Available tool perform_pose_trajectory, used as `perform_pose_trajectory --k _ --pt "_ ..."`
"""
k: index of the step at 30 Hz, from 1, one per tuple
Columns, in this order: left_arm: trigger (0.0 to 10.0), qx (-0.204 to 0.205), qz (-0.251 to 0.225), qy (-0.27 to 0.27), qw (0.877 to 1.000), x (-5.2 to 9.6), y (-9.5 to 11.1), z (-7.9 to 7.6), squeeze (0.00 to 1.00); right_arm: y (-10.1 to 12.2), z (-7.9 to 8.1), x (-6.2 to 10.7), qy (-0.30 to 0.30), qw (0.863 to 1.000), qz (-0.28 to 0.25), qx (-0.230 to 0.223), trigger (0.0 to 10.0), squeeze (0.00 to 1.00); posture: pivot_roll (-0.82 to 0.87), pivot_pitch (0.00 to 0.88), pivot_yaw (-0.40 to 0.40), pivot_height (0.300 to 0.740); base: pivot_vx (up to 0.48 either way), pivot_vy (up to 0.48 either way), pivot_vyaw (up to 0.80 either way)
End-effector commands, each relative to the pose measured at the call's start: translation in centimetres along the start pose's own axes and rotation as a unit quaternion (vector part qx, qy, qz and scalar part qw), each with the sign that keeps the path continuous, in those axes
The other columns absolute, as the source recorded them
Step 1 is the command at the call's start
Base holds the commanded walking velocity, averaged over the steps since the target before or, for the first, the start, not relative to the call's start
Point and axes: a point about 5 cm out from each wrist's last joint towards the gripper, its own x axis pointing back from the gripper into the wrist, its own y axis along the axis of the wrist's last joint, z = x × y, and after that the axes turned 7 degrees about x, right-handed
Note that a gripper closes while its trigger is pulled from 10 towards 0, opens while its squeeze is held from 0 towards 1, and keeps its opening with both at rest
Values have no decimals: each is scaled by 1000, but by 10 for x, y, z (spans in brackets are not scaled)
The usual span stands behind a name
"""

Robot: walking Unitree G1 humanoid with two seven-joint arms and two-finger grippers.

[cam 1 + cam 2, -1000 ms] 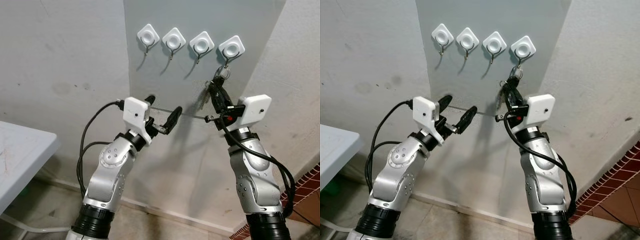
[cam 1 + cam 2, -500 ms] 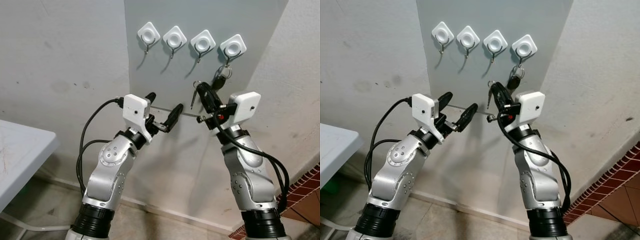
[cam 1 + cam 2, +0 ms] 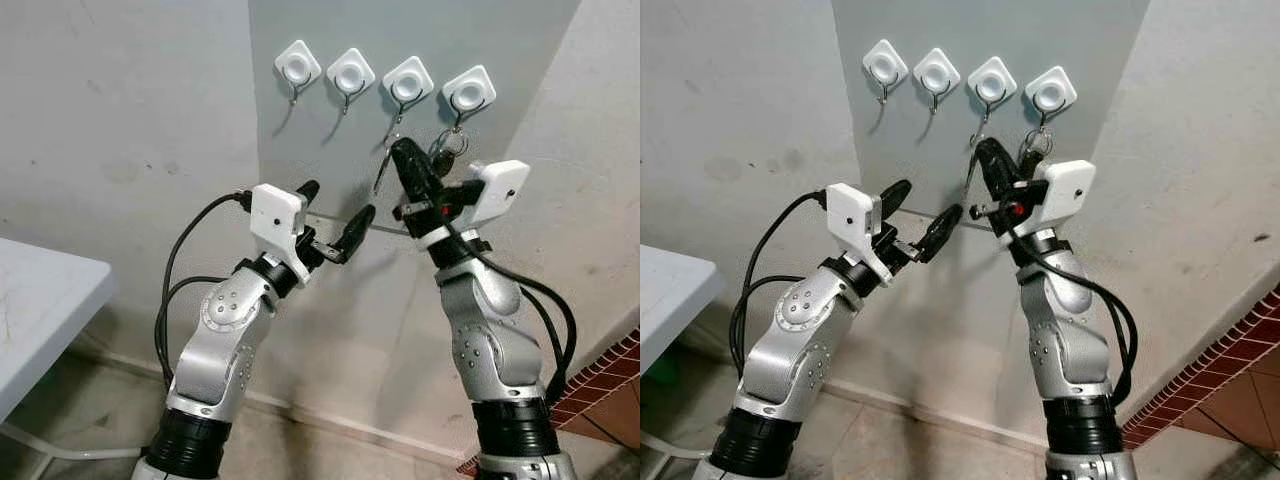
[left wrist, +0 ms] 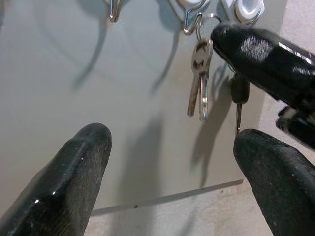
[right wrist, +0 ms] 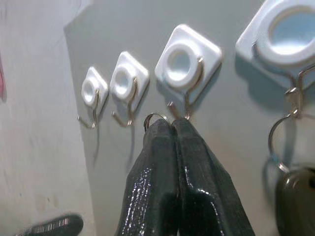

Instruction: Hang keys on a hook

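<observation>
silver keys (image 4: pixel 199 78) pinched in right gripper (image 5: pixel 172 129), ring at third hook (image 5: pixel 189 105); left gripper (image 3: pixel 335 214) wide, idle. next: seat ring, release.

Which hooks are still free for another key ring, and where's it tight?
The two leftmost hooks hang bare. It is crowded further right: the right end effector holds a key ring at the third hook, and the black key fob already hangs from the rightmost hook.

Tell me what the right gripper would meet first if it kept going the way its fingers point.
Probably the third hook from the left: the right gripper, shut on the key ring, points at it from just below. Depth is unclear.
</observation>
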Motion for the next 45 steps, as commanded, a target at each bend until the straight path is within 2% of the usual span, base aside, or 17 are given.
perform_pose_trajectory --k 1,8,15,25,32,45 --pt "10000 -2 -4 -9 1000 -2 4 -4 0 5 -2 -5 -8 1000 -10 -21 10000 0 -24 17 -33 740 0 0 0" --pt "10000 0 -5 -11 1000 -2 5 -5 0 11 -3 -10 -15 998 -23 -54 10000 0 -21 10 -33 740 0 0 0" --pt "10000 2 -4 -10 1000 -2 5 -5 0 14 -2 -13 -12 998 -27 -64 10000 0 -19 13 -34 740 0 0 0" --pt "10000 6 -6 -4 1000 -1 6 -5 0 14 -1 -18 -17 995 -4 -95 10000 0 -17 19 -39 740 0 0 0" --pt "10000 9 -7 0 1000 -1 7 -4 0 12 -3 -19 -26 994 15 -108 10000 0 -17 26 -43 740 0 0 0" --pt "10000 15 -9 3 1000 -2 7 -4 0 16 -4 -21 -30 992 9 -119 10000 0 -19 30 -44 740 0 0 0"
